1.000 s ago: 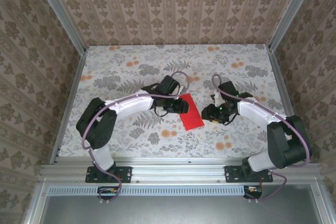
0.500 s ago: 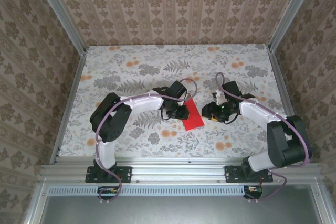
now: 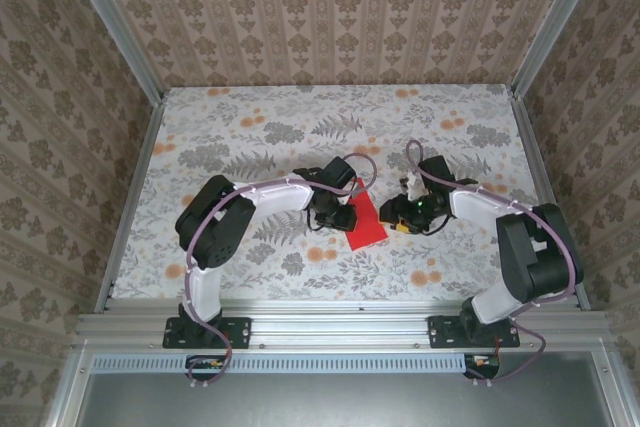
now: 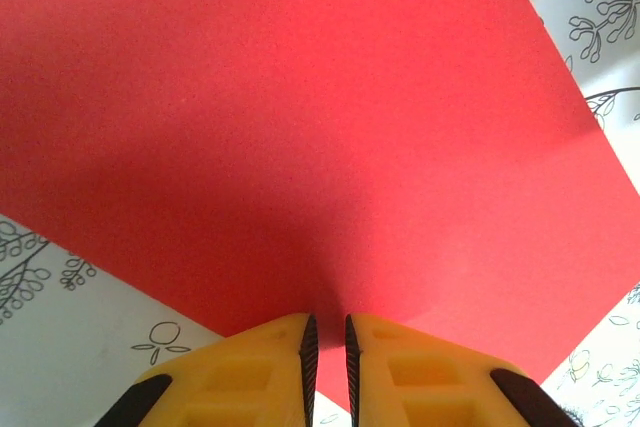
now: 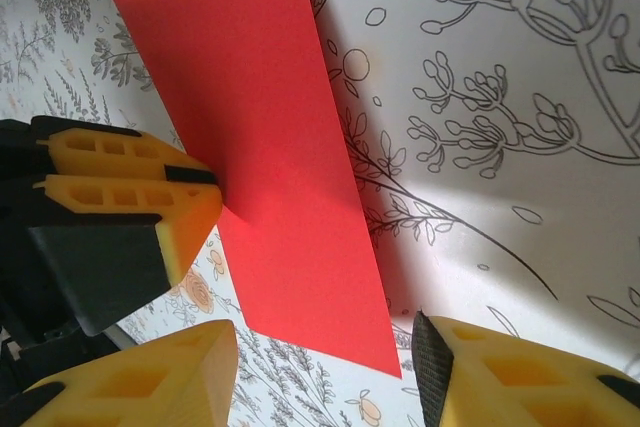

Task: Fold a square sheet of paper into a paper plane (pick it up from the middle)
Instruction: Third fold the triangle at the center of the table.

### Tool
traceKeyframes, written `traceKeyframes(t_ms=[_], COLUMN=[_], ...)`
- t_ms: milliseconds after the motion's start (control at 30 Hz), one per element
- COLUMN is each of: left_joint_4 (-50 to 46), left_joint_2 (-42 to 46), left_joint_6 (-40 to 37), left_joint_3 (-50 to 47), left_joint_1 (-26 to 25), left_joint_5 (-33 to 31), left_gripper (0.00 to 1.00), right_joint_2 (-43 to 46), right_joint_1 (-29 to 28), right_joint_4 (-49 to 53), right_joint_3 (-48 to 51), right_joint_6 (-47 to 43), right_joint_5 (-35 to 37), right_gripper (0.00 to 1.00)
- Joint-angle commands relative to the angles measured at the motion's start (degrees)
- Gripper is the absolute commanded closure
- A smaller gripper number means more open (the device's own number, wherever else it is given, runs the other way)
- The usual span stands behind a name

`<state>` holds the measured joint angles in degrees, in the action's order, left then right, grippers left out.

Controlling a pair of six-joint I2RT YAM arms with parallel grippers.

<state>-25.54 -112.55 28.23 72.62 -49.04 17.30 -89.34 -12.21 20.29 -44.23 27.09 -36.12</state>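
Red square sheet of paper, unfolded, left fingers at one edge

The square sheet of paper is plain bright red, unmarked, smooth and without a visible crease. It sits near the middle of the flower-printed table, turned so that its edges face roughly toward and away from the arm bases. The left end effector reaches it at the middle of one edge, its yellow fingers still slightly open at the paper there. From the right wrist view the sheet reads as a long slanted strip, and a soft shadow falls on the table along its free side, so that side stands clear of the surface
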Motion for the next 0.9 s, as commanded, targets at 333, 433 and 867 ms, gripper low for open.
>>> traceKeyframes(t_ms=[333,433,867], left_joint_4=[1.3,1.3,1.2], left_joint_2=[-0.8,-0.8,0.1], left_joint_6=[-1.2,-1.2,-1.5], left_joint_3=[-2.8,-3.0,-3.7], left_joint_1=[1.2,1.3,1.8], left_joint_5=[0.6,0.8,1.1], left_gripper=[0.81,0.81,0.81], right_joint_2=[-4.5,-4.0,-1.7], right_joint_1=[-2.2,-2.1,-1.5], right_joint_4=[-2.4,-4.1,-3.7], right_joint_3=[0.6,1.2,1.3], right_joint_6=[0.4,1.0,2.1], right_joint_5=[-4.1,-7.2,-8.7], right_gripper=[0.50,0.51,0.63])
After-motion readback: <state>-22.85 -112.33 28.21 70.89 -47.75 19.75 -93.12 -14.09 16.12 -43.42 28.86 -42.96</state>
